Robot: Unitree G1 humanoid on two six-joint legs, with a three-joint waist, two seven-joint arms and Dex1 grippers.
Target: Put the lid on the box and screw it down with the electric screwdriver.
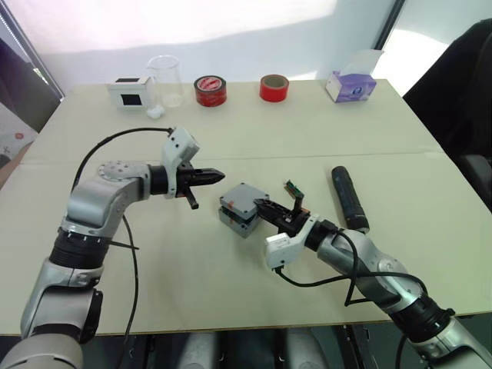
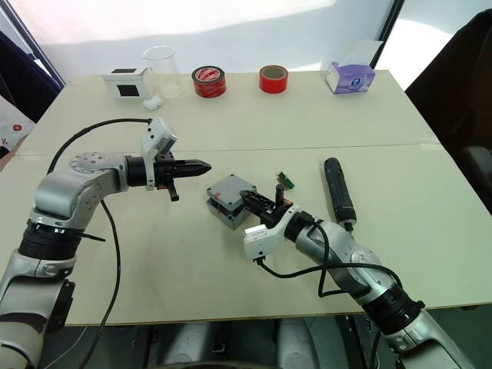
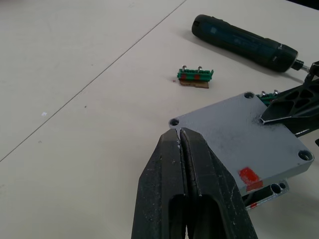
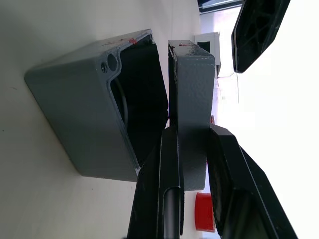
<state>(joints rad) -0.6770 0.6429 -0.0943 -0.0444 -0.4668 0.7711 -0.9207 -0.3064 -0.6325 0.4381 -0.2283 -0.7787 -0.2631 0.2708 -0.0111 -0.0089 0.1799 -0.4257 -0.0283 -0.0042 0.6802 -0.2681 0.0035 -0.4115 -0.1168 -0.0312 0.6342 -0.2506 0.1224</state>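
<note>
A pale beige table (image 1: 231, 138) fills the scene, made of two tops meeting at a seam that runs across it. Behind it stands a white wall (image 1: 231, 31), brightly lit in a broad patch. A dark vertical frame (image 1: 388, 27) rises at the far right corner, with a black chair (image 1: 461, 84) beside the table's right edge.

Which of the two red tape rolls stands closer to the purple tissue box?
The plain red tape roll is closer to the purple tissue box. The other roll, with a printed label on top, stands nearer the clear beaker.
</note>
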